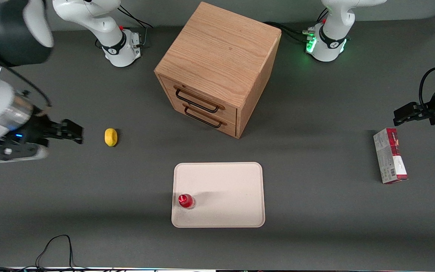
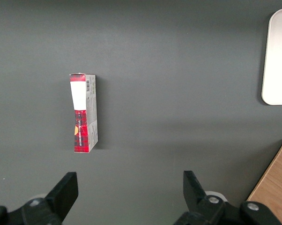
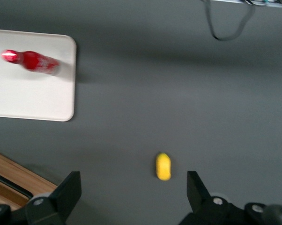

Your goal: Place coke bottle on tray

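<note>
Gripper [image 1: 74, 132] above grey table [image 1: 315, 234]

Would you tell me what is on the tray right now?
Only the coke bottle stands on the tray, upright near one corner. The open gripper is off beside the lemon, holding nothing.

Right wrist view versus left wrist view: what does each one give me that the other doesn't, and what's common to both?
Only the right wrist view shows the coke bottle standing on the tray, the lemon, and the open gripper above the table near the lemon. Only the left wrist view shows the red-and-grey carton lying on the table. Both show part of the tray and an edge of the wooden drawer cabinet.
</note>
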### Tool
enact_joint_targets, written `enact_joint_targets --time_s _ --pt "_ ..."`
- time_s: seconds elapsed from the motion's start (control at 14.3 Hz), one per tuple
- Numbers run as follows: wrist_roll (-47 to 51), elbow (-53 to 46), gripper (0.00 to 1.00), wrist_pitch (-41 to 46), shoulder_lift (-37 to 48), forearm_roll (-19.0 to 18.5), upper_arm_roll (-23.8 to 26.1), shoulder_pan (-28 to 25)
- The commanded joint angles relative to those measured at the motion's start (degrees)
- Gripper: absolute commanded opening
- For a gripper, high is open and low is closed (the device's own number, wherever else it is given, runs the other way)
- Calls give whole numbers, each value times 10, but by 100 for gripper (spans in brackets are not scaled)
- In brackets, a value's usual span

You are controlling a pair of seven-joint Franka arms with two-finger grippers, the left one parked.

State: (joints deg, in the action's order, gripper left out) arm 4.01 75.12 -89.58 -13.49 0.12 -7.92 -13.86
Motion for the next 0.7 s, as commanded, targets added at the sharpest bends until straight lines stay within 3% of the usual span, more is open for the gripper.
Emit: enact_joint_targets --time_s 0.0,0.28,0.63 --pt "-26 104 100 -28 77 9 8 50" --pt "-43 148 100 -28 122 8 25 101" --pt "-52 165 100 -19 138 1 19 105"
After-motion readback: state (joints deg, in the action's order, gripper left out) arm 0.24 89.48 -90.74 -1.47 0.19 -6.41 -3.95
